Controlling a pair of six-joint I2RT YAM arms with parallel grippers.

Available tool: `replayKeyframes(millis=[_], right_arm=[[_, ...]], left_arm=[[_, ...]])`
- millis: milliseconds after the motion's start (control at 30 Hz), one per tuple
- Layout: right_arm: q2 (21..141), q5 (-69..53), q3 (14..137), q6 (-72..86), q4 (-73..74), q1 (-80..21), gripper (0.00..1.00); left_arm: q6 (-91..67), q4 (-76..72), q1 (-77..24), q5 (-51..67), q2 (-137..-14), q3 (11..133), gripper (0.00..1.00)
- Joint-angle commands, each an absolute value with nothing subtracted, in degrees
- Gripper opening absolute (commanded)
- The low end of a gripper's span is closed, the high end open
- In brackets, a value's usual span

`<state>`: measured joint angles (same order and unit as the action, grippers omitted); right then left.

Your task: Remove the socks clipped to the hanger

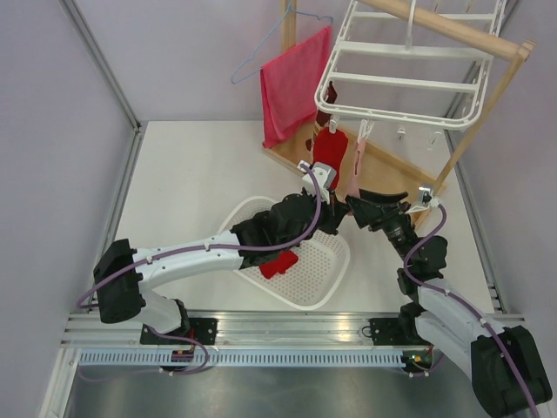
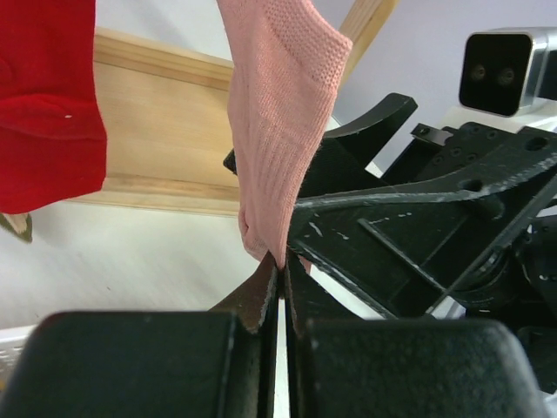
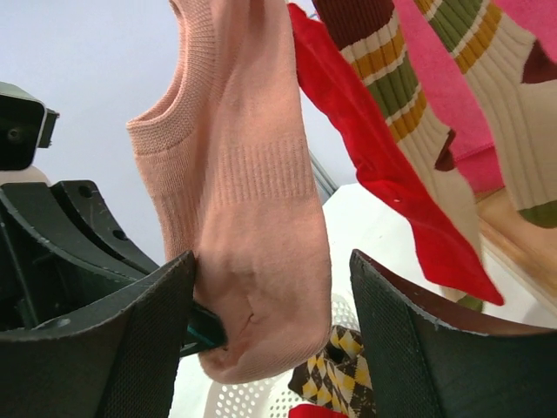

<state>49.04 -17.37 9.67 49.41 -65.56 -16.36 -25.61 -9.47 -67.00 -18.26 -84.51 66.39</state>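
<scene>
Left fingers (image 2: 258,305) pinched tight on the bottom tip of the pink sock (image 2: 278,131), lower center of frame. Right fingers (image 3: 426,348) spread wide, one on either side of it.

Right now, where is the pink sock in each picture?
Top external: the pink sock hangs mid-picture, under the white hanger.
Left wrist: top centre, its tip pinched by the left end effector.
Right wrist: left of centre, between the right end effector's open fingers.
Shared landmark: the red sock hanging beside it.
</scene>
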Motion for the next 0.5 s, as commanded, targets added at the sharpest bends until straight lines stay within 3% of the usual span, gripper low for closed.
replayKeyframes(millis=[0,33,133,167,367,433,467], right_arm=[[50.01,-18.54,9.14,47.99,-69.16,-16.26,0.74],[50.01,-18.63,9.05,47.81,-69.34,-16.26,0.73],[49.92,-18.63,9.05,47.81,-69.70,-16.26,0.53],[49.66,-18.46,8.79,47.81,-69.70,-16.26,0.41],[47.99,-16.61,7.65,47.29,-69.79,-16.26,0.05],[47.81,-16.35,7.47,47.29,-69.79,-16.26,0.01],[47.73,-16.26,7.47,47.29,-69.70,-16.17,0.01]], left_arm=[[-28.04,-9.49,-67.85,-15.91,-84.99,68.12,0.02],[-28.04,-9.49,-67.94,-16.00,-85.08,67.94,0.02],[-28.04,-9.49,-68.03,-16.61,-84.99,67.68,0.02],[-28.04,-9.49,-68.03,-16.70,-84.90,67.59,0.02],[-28.21,-9.14,-68.11,-17.93,-85.17,66.97,0.02],[-28.47,-8.70,-68.03,-18.72,-85.17,66.97,0.05],[-28.56,-8.09,-68.03,-19.07,-85.34,66.97,0.11]])
